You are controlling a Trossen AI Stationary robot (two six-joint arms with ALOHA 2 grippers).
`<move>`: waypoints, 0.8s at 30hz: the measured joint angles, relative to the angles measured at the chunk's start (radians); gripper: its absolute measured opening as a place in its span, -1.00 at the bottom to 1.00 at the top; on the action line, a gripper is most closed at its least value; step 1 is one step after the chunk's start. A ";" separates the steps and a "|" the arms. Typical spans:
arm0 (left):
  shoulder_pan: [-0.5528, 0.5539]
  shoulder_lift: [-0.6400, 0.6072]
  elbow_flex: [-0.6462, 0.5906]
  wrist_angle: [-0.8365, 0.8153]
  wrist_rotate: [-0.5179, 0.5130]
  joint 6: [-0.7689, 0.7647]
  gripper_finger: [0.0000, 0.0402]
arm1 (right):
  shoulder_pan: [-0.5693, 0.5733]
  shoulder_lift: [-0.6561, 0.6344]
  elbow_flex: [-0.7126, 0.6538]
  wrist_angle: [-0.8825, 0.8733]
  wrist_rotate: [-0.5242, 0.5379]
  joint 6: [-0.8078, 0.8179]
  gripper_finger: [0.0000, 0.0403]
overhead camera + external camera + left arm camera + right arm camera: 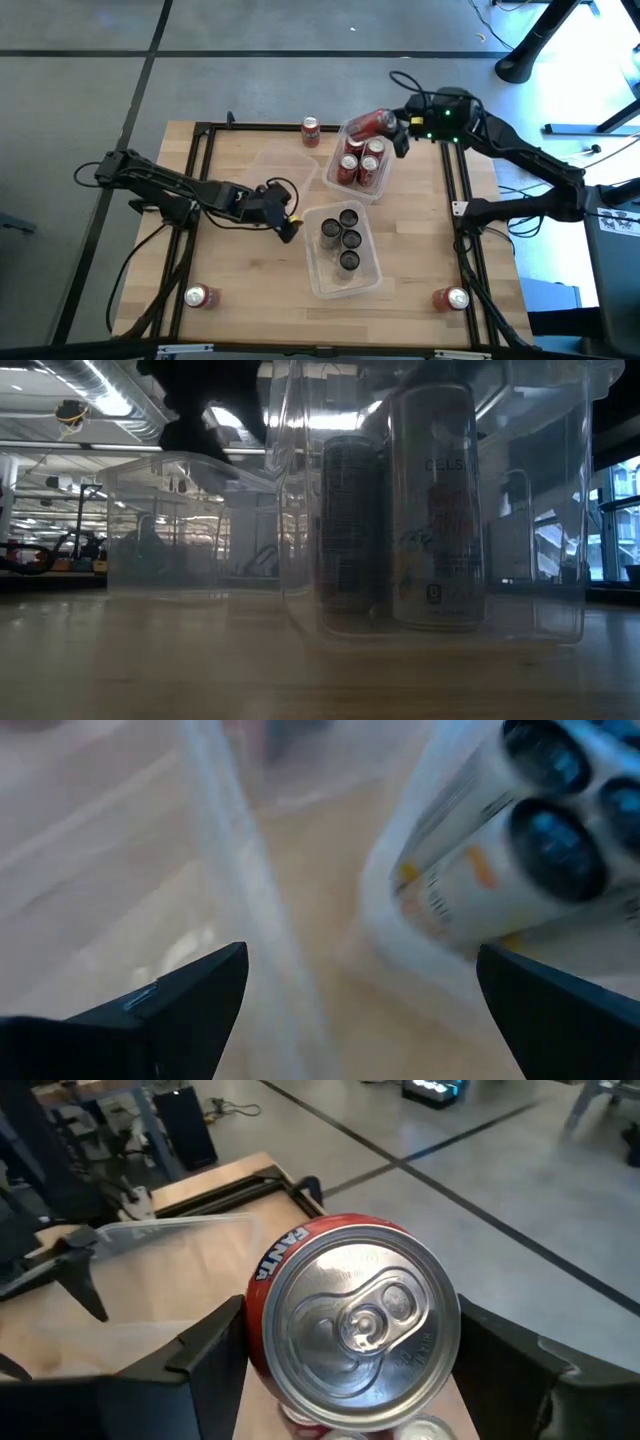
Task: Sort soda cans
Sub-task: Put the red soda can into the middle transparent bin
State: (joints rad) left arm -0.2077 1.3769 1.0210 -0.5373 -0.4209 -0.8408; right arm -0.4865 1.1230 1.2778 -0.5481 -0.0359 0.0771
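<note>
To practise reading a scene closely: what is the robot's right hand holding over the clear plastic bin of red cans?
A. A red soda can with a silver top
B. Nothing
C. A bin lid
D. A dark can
A: the right hand grips a red soda can with a silver top between its fingers, above the clear plastic bin.

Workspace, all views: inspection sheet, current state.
Surface: wooden table, black frame.
Job's things: red can held sideways over bin of red cans; four dark cans in bin; loose cans at.
Clutter: empty clear bin.
Grippers: right gripper shut on red can; left gripper open, empty, between bins.
Cables: along both arms.
Surroundings: grey floor, stand base.
</note>
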 joint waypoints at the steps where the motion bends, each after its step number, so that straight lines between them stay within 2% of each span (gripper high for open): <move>1: 0.000 0.000 0.000 0.019 0.000 -0.010 0.89 | 0.016 0.005 0.000 0.005 0.006 0.002 0.39; 9: 0.001 0.039 0.000 0.171 -0.002 -0.020 0.89 | 0.093 0.062 0.000 0.013 0.058 0.004 0.39; 16: 0.006 0.080 0.001 0.270 0.000 0.022 0.89 | 0.150 0.110 0.000 0.078 0.061 0.004 0.39; 24: -0.023 -0.072 0.049 0.254 -0.001 0.121 0.89 | 0.234 0.190 0.000 0.189 0.052 0.004 0.39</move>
State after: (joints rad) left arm -0.2302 1.3050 1.0702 -0.2837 -0.4217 -0.7196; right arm -0.2523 1.3125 1.2778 -0.3589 0.0159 0.0807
